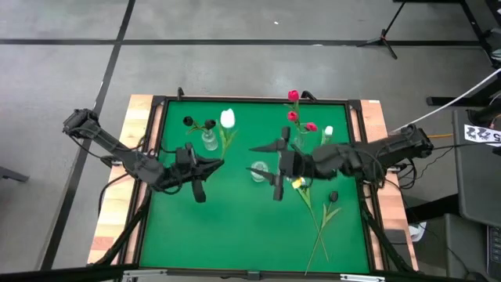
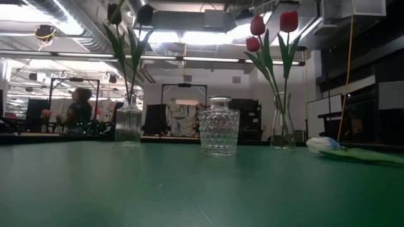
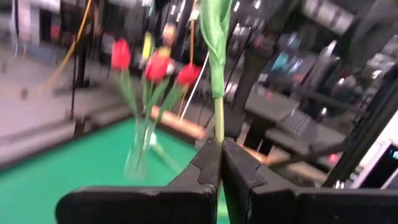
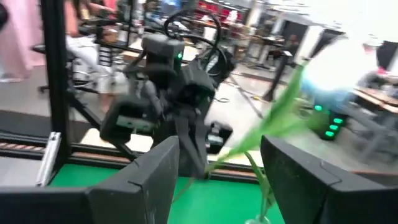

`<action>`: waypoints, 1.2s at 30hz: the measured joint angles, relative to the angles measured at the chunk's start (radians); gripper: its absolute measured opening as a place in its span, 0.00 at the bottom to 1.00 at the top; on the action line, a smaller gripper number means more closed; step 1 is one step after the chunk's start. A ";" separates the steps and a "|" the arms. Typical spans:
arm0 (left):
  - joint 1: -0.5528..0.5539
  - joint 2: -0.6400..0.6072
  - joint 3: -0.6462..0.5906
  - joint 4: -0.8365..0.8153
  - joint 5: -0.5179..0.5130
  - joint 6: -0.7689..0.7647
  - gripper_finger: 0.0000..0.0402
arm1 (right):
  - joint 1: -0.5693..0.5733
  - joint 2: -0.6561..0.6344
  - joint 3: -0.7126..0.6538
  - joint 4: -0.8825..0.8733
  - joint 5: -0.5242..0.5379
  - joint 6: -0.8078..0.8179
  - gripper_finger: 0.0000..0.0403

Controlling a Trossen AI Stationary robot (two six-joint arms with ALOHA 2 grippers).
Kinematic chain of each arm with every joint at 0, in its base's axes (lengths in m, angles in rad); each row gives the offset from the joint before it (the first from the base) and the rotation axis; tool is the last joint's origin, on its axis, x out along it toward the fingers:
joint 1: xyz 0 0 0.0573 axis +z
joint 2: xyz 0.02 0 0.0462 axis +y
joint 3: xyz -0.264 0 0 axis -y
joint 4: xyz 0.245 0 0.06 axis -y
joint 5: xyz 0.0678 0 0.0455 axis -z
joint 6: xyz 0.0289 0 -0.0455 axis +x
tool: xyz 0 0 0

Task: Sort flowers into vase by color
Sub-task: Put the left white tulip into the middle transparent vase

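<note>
My left tool [image 3: 219, 163] is pressed together on the thin green stem of a white-headed artificial tulip [image 1: 227, 119], holding it above the green felt worktop [image 1: 235, 227], left of the empty faceted clear glass jar [image 2: 218, 126]. The white head shows beside the ribbed clear glass vase [image 2: 127, 125] left of that jar, which contains two near-black tulips [image 1: 199, 123].

My right tool [image 4: 219, 163] is spread, holding nothing, just right of the empty jar. Beyond its fingers the right wrist view shows my left tool and the stem it grips.

Right of the jar, the tall clear glass vase [image 2: 282, 121] holds three red tulips [image 1: 296, 116]. A second white tulip [image 1: 327, 132] lies on the worktop farther right. Another near-black tulip [image 1: 332, 198] lies flat on the worktop toward the near edge, right of the jar
</note>
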 joint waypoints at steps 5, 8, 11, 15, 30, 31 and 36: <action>0.000 0.000 0.000 0.209 0.000 0.270 0.00 | 0.064 0.001 0.000 0.002 0.168 0.022 0.56; 0.003 0.000 0.000 0.299 0.001 0.392 0.00 | 0.063 0.014 0.000 0.035 0.194 0.032 0.56; 0.021 0.000 0.000 0.330 0.014 0.417 0.00 | 0.035 0.051 0.000 0.137 0.135 0.027 0.56; 0.043 0.000 0.000 0.327 0.058 0.397 0.00 | -0.013 0.099 0.000 0.244 0.027 0.023 0.56; 0.107 0.000 0.000 0.353 0.155 0.454 0.01 | -0.136 0.164 0.000 0.442 -0.133 0.028 0.56; 0.113 0.000 0.000 0.354 0.155 0.454 0.01 | -0.141 0.164 0.000 0.442 -0.133 0.028 0.56; 0.135 0.000 0.000 0.354 0.185 0.454 0.01 | -0.141 0.165 0.000 0.439 -0.133 0.027 0.56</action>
